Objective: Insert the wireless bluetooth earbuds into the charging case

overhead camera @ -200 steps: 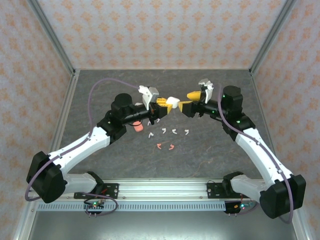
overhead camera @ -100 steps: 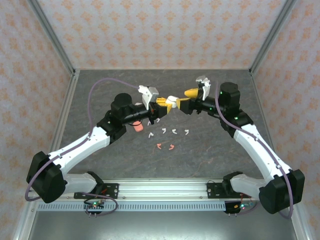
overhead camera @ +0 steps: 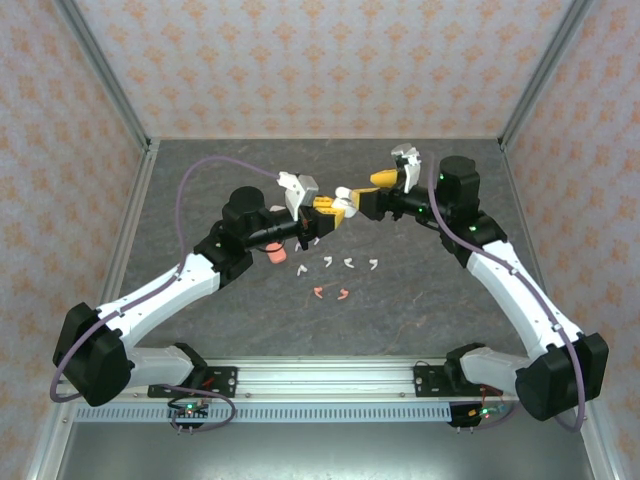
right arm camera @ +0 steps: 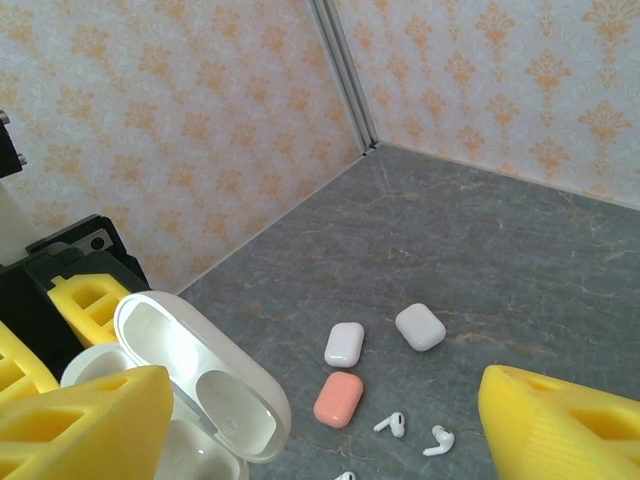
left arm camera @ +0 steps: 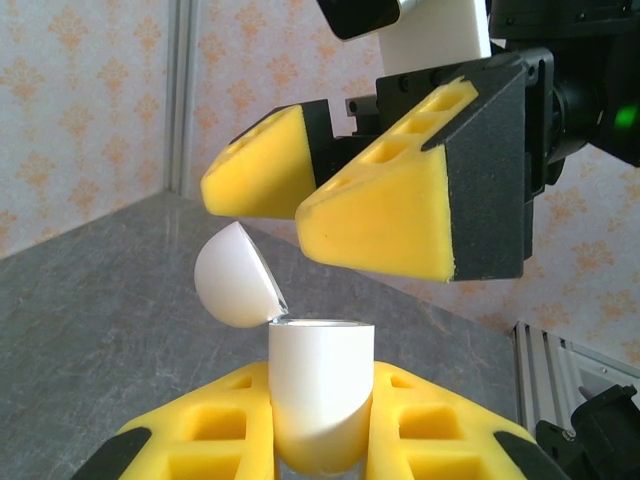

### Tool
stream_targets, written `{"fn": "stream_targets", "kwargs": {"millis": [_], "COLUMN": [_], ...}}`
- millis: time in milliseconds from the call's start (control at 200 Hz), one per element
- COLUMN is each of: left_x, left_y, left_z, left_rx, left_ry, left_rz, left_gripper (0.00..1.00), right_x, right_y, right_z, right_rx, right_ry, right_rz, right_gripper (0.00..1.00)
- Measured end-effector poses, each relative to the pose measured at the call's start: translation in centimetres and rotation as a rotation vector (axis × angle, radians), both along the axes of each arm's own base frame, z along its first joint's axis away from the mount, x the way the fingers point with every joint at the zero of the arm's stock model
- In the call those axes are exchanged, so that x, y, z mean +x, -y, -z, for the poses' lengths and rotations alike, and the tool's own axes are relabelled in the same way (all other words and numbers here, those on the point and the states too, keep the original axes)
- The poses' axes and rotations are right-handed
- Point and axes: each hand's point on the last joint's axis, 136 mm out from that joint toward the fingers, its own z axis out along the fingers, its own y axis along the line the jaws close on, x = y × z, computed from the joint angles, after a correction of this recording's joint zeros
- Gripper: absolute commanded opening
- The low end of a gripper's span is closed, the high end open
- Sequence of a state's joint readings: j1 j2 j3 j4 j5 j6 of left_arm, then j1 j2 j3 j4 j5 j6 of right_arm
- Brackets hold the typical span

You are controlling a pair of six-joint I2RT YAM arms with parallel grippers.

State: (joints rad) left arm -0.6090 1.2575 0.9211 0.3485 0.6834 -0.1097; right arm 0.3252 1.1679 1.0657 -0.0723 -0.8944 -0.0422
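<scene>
The left gripper (overhead camera: 328, 208) is clenched on the charging case (left arm camera: 318, 390), a glossy white pebble standing upright between its yellow pads, with its rounded lid (left arm camera: 232, 277) hinged open. On the grey table (overhead camera: 420, 310) below those fingertips, on the near side, lie the wireless bluetooth earbuds (overhead camera: 328, 262), tiny hooked pieces, mostly white, with two salmon-pink ones (overhead camera: 343, 294). The right gripper (overhead camera: 368, 190) is spread wide and grasps nothing, its jaws poised just over the open lid; whether they touch it I cannot tell.
</scene>
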Motion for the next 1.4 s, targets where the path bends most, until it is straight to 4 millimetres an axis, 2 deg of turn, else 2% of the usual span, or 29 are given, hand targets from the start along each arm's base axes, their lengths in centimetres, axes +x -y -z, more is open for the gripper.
{"fn": "stream_targets", "kwargs": {"millis": [215,375,480,651,836,966,1191,1396], "left_x": [0.0,-0.9,-1.5,-2.8,-4.3,-5.2,-6.0,-6.3], "left_y": [-0.3,-1.2,-1.8,-3.2,-5.1,-6.3,-7.6,-8.2], "left_z": [0.2,1.1,2.0,3.9,5.2,5.2,4.7,5.2], "left_rx": [0.017,0.044,0.06,0.086,0.104,0.105,0.107,0.118], "left_ry": [0.024,0.03,0.013,-0.019,-0.038,-0.032,-0.026,-0.036], "left_rz": [-0.011,-0.027,-0.035,-0.061,-0.106,-0.135,-0.174,-0.191], "left_gripper": [0.0,0.0,0.0,0.0,0.0,0.0,0.0,0.0], "right_x": [-0.1,-0.2,-0.3,-1.2,-2.0,-1.8,0.7,1.1], "right_y": [0.8,1.8,2.2,2.6,0.9,-0.7,-4.2,-6.8], "right_z": [0.1,1.9,4.5,10.8,17.4,20.8,23.4,25.2], "right_rx": [-0.014,-0.025,-0.028,-0.12,-0.29,-0.373,-0.45,-0.507], "right_ry": [-0.06,-0.195,-0.305,-0.505,-0.66,-0.728,-0.755,-0.761], "right_rz": [0.026,0.085,0.125,0.176,0.145,0.129,0.113,0.086], "right_gripper": [0.77,0.71,0.67,0.63,0.56,0.5,0.48,0.47]}}
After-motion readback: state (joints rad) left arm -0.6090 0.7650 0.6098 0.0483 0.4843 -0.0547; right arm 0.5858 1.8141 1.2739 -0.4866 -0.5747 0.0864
